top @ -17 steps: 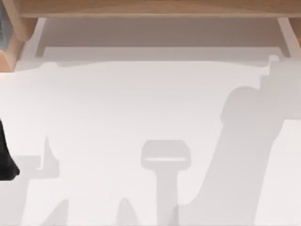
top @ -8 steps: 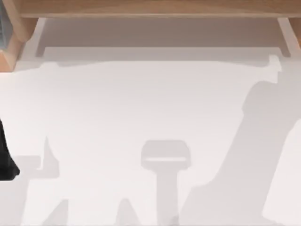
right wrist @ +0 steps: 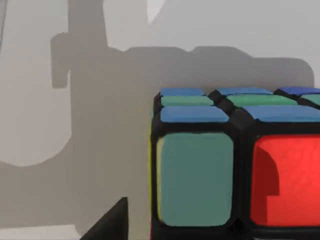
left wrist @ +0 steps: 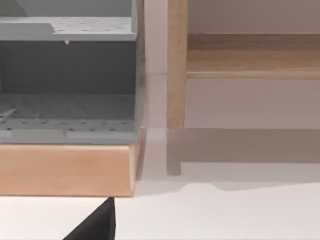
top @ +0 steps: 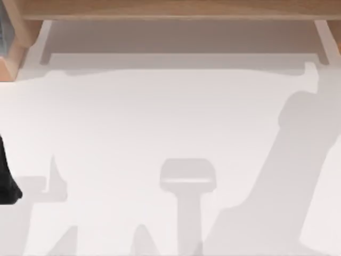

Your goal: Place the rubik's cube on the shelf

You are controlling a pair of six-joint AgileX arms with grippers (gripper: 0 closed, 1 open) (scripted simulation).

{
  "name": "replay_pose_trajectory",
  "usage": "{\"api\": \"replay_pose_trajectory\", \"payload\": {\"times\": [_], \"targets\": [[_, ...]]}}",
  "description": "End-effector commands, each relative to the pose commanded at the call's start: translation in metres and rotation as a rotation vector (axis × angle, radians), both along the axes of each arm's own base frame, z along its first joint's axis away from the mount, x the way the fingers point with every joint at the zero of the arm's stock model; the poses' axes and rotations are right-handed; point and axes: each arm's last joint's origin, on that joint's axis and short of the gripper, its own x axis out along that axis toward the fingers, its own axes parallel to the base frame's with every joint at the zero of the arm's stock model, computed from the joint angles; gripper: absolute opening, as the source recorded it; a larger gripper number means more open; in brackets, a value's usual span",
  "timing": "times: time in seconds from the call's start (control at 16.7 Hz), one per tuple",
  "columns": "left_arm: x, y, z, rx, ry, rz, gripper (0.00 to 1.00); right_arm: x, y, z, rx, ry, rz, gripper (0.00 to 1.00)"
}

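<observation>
The rubik's cube (right wrist: 235, 170) is cut off, perhaps half visible.

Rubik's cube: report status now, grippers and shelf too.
Rubik's cube close under the right wrist camera, on the white table. Shelf at the table's far edge, nothing on its visible part. Left arm parked at the left edge.

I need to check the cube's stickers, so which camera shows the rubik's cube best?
The right wrist view: the rubik's cube sits close up, with green, red and blue stickers legible. The top view and left wrist view give no look at its stickers.
</observation>
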Motion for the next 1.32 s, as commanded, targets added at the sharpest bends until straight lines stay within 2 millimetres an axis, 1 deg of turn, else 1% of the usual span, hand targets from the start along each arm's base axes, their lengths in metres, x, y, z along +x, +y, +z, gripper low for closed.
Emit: {"api": "replay_pose_trajectory", "payload": {"times": [0.6,0.66,1.32], "targets": [[0.0000,0.0000,0.0000,0.000,0.000,0.000,1.00,0.0000,0.0000,0.0000,0.000,0.000,0.000,0.02],[0.0000,0.0000,0.0000,0.000,0.000,0.000,1.00,0.0000,0.0000,0.0000,0.000,0.000,0.000,0.00],[0.0000,0.0000,0.0000,0.000,0.000,0.000,1.00,-0.0016,-0.0023,0.0019,0.000,0.009,0.008,0.00]]}}
